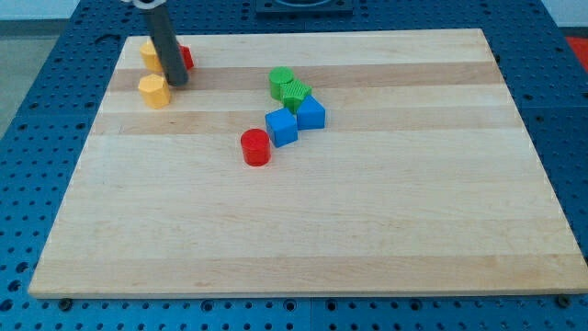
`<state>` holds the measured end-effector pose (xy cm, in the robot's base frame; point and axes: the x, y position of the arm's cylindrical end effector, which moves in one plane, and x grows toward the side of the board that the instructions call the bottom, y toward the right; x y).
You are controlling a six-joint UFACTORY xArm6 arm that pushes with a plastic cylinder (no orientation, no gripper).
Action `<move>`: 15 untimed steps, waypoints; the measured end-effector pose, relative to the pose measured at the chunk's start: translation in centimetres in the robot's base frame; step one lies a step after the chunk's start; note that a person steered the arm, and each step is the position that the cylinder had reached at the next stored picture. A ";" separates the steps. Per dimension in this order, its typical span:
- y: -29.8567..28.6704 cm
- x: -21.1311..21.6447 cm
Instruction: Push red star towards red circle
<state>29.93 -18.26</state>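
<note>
Red star (185, 58) sits touching my tip (177, 85) on its upper right, mostly hidden, so its pointing cannot be told. My tip grasps nothing. Red circle (255, 147) lies far lower right.

Lighting: bright, even, overhead; soft short shadows under blocks; faint sheen on board (367, 230); focus sharp, slight compression softness.
</note>
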 end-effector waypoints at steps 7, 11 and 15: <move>5.9 -10.8; -3.5 -5.5; -3.9 -0.2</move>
<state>29.74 -22.15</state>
